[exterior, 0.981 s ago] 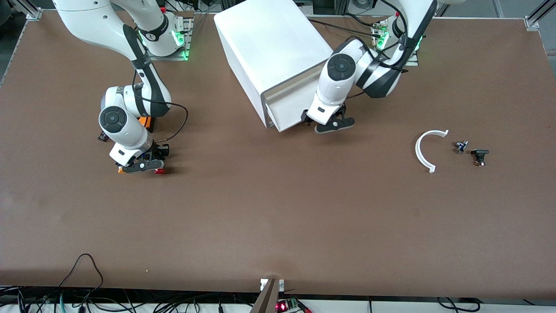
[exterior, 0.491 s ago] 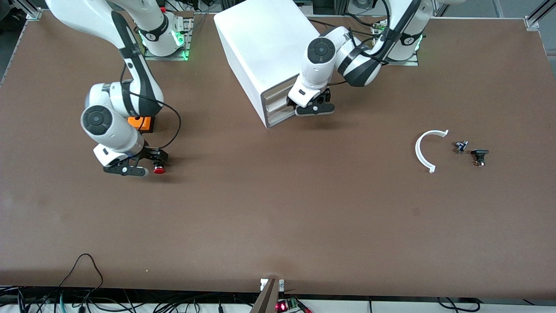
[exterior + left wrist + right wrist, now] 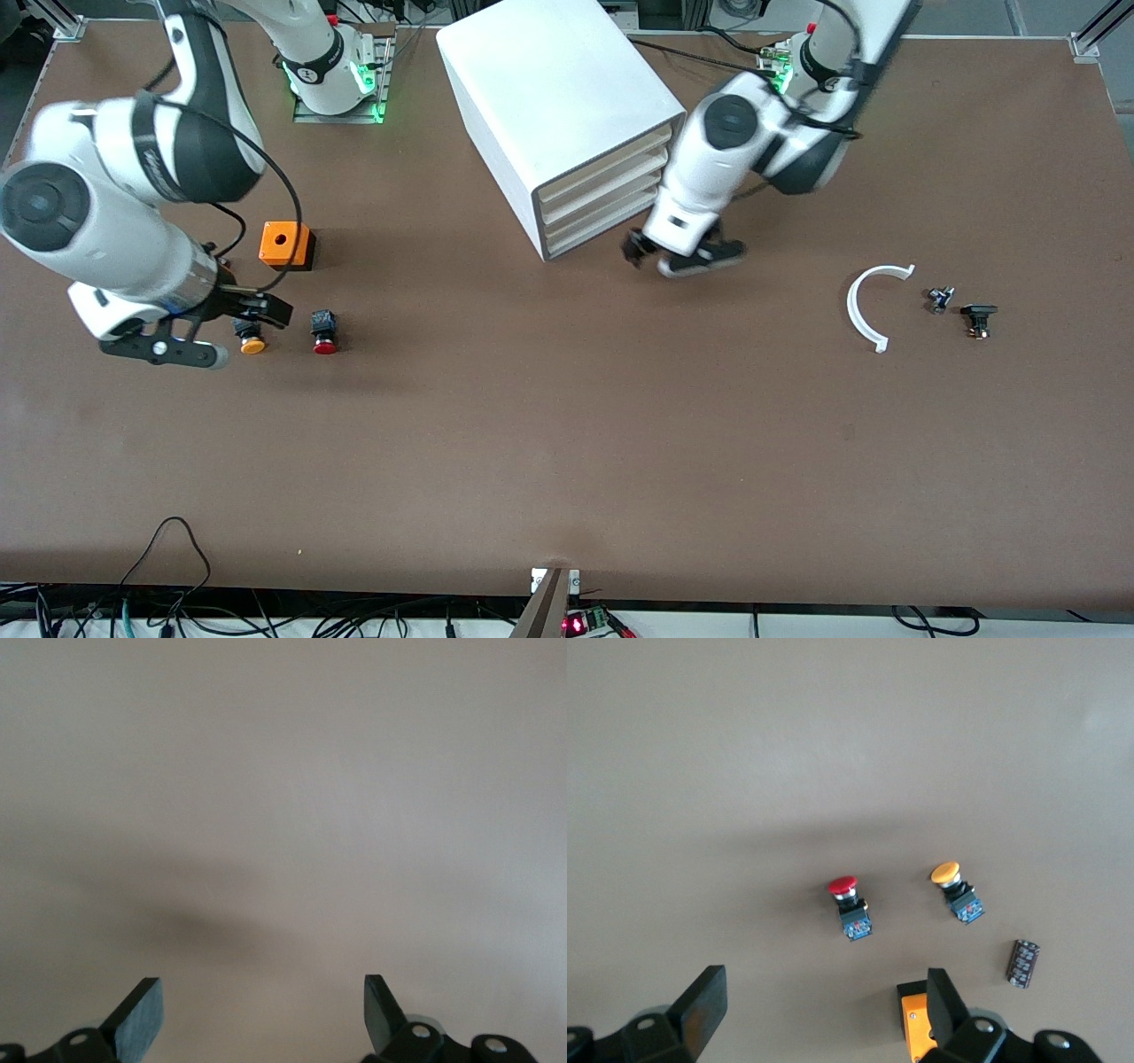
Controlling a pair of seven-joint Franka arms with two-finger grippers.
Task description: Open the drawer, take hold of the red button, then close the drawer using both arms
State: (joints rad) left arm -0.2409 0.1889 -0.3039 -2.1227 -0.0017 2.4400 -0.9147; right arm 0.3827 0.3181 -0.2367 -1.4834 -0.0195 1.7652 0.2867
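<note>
The red-capped button (image 3: 324, 335) stands on the table by itself, also in the right wrist view (image 3: 849, 904). My right gripper (image 3: 221, 333) hangs open and empty above the table, beside the button toward the right arm's end. All of the stacked drawers (image 3: 602, 197) in the white cabinet (image 3: 558, 89) sit flush and shut. My left gripper (image 3: 680, 257) hovers open just off the cabinet's front corner. In the left wrist view its gripper (image 3: 263, 1014) has only bare table between the fingers. In the right wrist view the right gripper (image 3: 824, 1014) also holds nothing.
An orange-capped button (image 3: 252, 340) lies close under the right gripper. An orange box with a hole (image 3: 285, 245) sits farther from the camera, with a small dark cylinder (image 3: 1023, 963) near it. Toward the left arm's end lie a white curved piece (image 3: 868, 310) and two small dark parts (image 3: 978, 319).
The right gripper opened, let the red button go on the table, then rose and moved away. The left gripper pushed the drawer shut and drew back from the cabinet.
</note>
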